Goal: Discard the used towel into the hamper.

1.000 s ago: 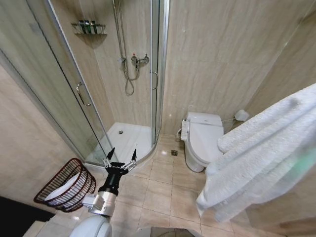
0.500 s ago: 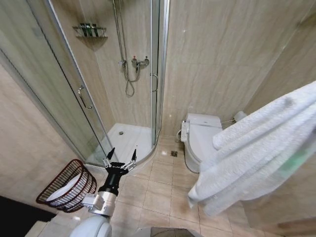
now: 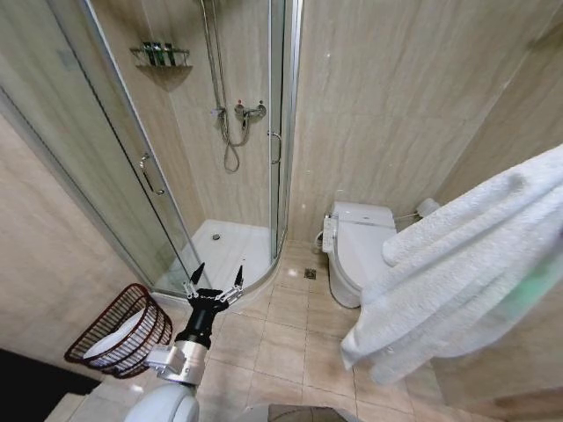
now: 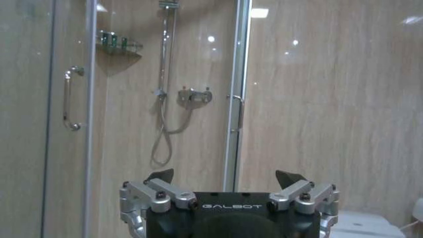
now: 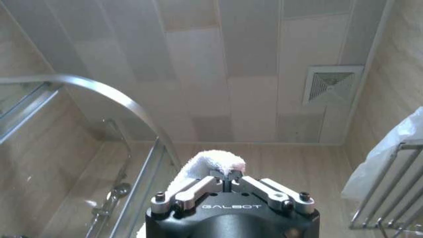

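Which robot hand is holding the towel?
The right gripper, pinched shut on the white towel. The left gripper is open and holds nothing.

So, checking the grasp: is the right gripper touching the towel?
Touching. The right wrist view shows the right gripper shut on a fold of the towel.

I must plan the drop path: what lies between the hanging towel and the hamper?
In the head view, between towel and hamper lie bare floor tiles and the open left end effector.
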Controlling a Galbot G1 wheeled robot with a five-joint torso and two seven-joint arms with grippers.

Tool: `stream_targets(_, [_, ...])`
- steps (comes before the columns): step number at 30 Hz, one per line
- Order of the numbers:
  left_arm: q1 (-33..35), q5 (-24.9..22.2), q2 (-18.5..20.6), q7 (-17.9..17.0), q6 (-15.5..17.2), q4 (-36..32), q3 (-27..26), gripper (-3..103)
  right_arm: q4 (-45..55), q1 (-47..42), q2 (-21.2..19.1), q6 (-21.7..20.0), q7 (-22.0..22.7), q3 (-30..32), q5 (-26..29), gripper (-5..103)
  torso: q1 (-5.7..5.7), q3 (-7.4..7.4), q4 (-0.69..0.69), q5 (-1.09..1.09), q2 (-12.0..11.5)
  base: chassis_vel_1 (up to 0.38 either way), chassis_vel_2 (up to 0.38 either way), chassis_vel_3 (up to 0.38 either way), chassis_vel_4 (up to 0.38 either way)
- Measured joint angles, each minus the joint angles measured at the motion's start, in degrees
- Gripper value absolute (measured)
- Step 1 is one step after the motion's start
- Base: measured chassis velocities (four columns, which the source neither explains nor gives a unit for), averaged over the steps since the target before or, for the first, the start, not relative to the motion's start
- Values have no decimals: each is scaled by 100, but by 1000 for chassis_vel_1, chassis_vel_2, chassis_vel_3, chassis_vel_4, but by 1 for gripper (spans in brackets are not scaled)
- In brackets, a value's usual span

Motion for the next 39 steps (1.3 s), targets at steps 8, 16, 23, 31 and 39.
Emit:
stream_targets(8, [0, 0, 0, 0, 0, 0, 0, 100, 60, -11, -5, 55, 188, 4, 133, 2, -9, -11, 0, 0, -19, 35, 40, 31, 32])
stream_targets(16, [0, 0, 0, 0, 0, 0, 0, 100, 66, -23, 0, 26, 192, 35, 94, 2, -13, -16, 2, 0, -30, 88, 90, 96, 86])
stream_targets(23, [0, 0, 0, 0, 0, 0, 0, 100, 75, -40, 34, 19, 189, 37, 85, 2, -18, -21, 0, 1, -40, 109, 114, 107, 103])
stream_targets(31, [0, 0, 0, 0, 0, 0, 0, 100, 79, -35, 5, 5, 189, 39, 87, 2, -21, -24, 2, 0, -45, 124, 118, 128, 132])
stream_targets(39, [0, 0, 0, 0, 0, 0, 0, 100, 79, -25, -8, -2, 187, 41, 93, 2, -22, -26, 0, 0, -49, 116, 119, 132, 126])
